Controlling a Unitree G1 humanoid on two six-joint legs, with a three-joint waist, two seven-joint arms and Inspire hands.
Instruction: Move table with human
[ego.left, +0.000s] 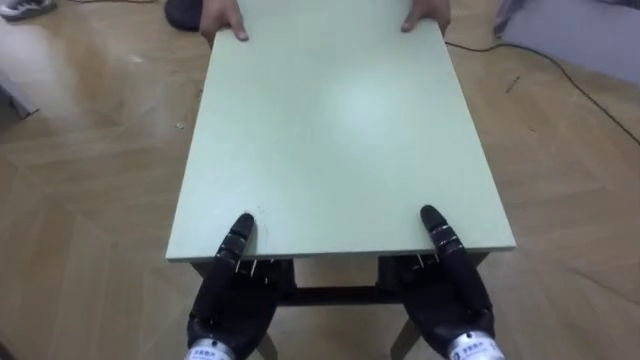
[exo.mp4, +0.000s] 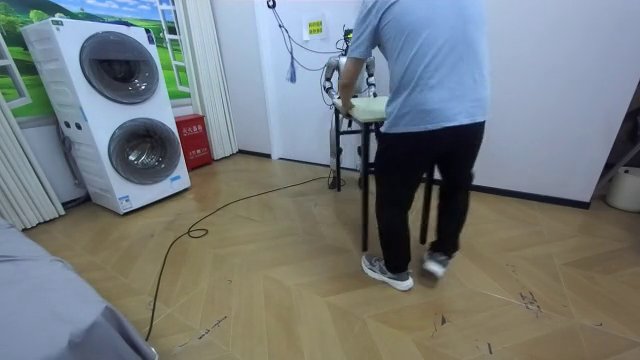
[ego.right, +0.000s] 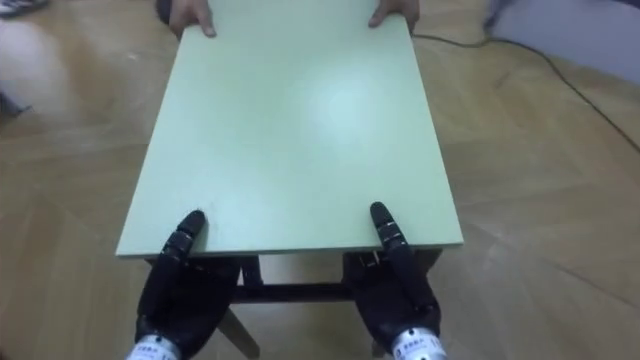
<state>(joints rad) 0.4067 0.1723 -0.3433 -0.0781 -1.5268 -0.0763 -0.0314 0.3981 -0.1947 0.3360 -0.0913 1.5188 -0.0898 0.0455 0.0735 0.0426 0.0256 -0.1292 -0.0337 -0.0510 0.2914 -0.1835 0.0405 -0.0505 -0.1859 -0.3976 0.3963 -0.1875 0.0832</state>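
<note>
Left eye view: I see my left hand (ego.left: 232, 295) and right hand (ego.left: 452, 295) each pinching the near edge of the table (ego.left: 330, 120), thumb on top, a person's hands (ego.left: 225, 22) opposite; room view: that person (exo.mp4: 430, 100) stands across the table.

I log the tabletop (ego.left: 340, 130) as a pale green, laminate-looking board, smooth and matt with a faint soft sheen, on a dark frame (ego.left: 335, 295) that looks like painted metal. The left robot hand (ego.left: 235, 300) and right robot hand (ego.left: 445, 295) at its near edge are black, hard plastic by the look, with a slight gloss. Also entered: floor (ego.left: 90, 200) of herringbone wood parquet, smooth, lightly glossy, scuffed in places; stacked washing machines (exo.mp4: 75, 120) in glossy white casing with dark glazed doors; matt white wall (exo.mp4: 560, 90); the person (exo.mp4: 425, 130) in a light blue cloth shirt (exo.mp4: 430, 60) and black cloth trousers (exo.mp4: 395, 200).
</note>
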